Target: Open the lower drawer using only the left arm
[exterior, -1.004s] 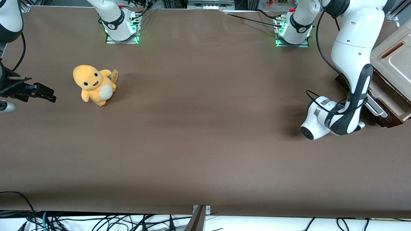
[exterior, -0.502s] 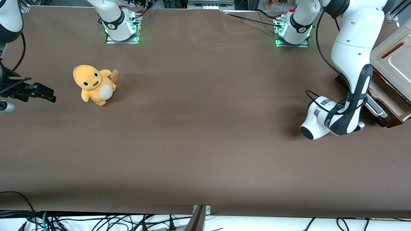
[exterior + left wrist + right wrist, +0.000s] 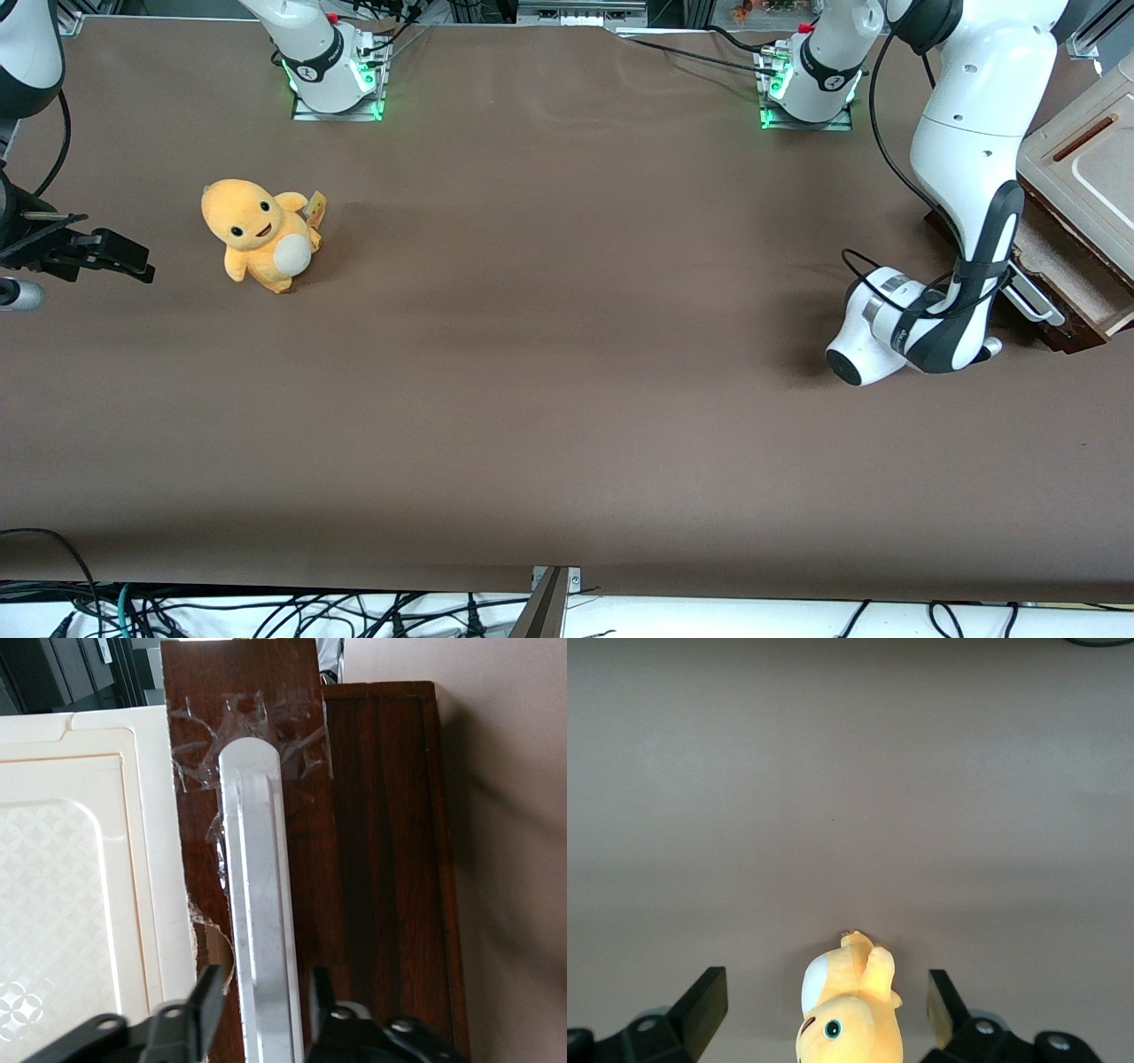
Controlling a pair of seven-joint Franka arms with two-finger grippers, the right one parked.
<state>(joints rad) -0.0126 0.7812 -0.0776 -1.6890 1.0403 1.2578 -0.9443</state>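
Note:
The lower drawer [image 3: 1069, 338] has a dark brown front [image 3: 372, 859] and a silver bar handle [image 3: 257, 868]. It stands partly pulled out of the cabinet at the working arm's end of the table, with its pale inside [image 3: 1063, 257] showing. In the front view the handle [image 3: 1032, 303] shows beside the left arm's white wrist [image 3: 886, 328]. The left arm's gripper [image 3: 263, 979] is open. Its two black fingers [image 3: 205, 997] straddle the handle with a small gap on each side. In the front view the gripper is hidden under the arm.
The pale beige cabinet top [image 3: 1076, 151] with a reddish slot lies above the drawer and also shows in the left wrist view [image 3: 80, 859]. A yellow plush toy [image 3: 260, 233] stands toward the parked arm's end of the brown table [image 3: 567, 372].
The left arm's wrist has stayed almost in place, and its gripper has opened wider. The handle and drawer front are about where they were, and about as much of the pale inside shows.

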